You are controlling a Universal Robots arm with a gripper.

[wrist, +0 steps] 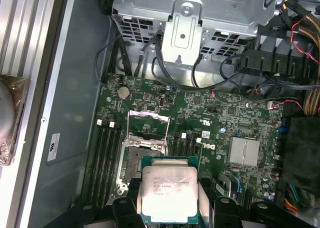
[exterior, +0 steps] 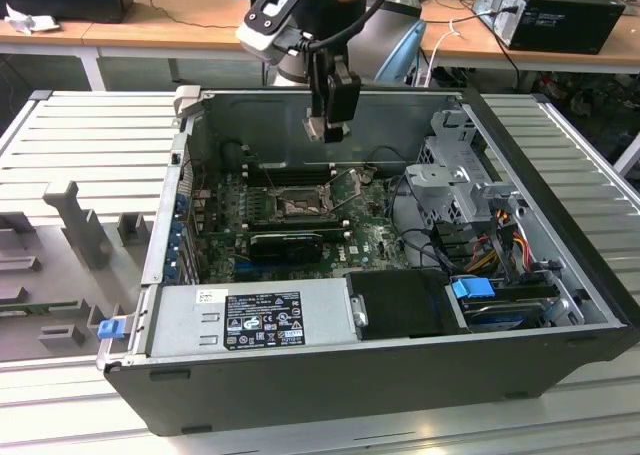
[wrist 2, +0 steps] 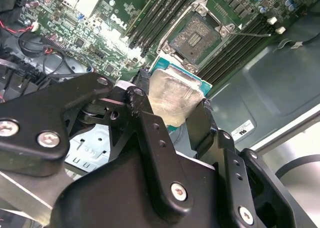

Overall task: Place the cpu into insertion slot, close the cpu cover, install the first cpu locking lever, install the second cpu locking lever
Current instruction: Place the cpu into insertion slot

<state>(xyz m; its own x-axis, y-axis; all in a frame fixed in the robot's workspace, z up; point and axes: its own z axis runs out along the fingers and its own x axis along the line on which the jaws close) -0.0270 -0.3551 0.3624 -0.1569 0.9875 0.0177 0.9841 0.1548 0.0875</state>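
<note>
One arm, one gripper [exterior: 328, 127], hung inside one open computer case [exterior: 400, 385] in the exterior view, above the green motherboard [wrist: 215, 118]. The gripper was clamped on one cpu [wrist 2: 175, 95], pinched by opposite edges between two black fingers [wrist 2: 202, 123], silver top up and roughly level in both wrist views. The cpu was in the air, not seated. In the first wrist view the cpu [wrist: 169, 193] overlapped the near edge of the one insertion slot [wrist: 131, 165], whose dark pin field sat bare and empty inside its silver rim. One cpu cover [wrist: 148, 116] stood raised open at the far side of the slot, its window frame tilted up. In the second wrist view the slot [wrist 2: 197, 35] lay just past the chip, and one thin lever rod [wrist 2: 250, 33] stuck out beside it, not latched. There were two banks of long black memory slots [wrist: 107, 153], one on each side of the socket. Also counted: one silver finned heatsink [wrist: 244, 152], one coin battery [wrist: 123, 92], one metal drive cage [wrist: 192, 17], and one grey power supply [exterior: 250, 320] at the case's front edge.
</note>
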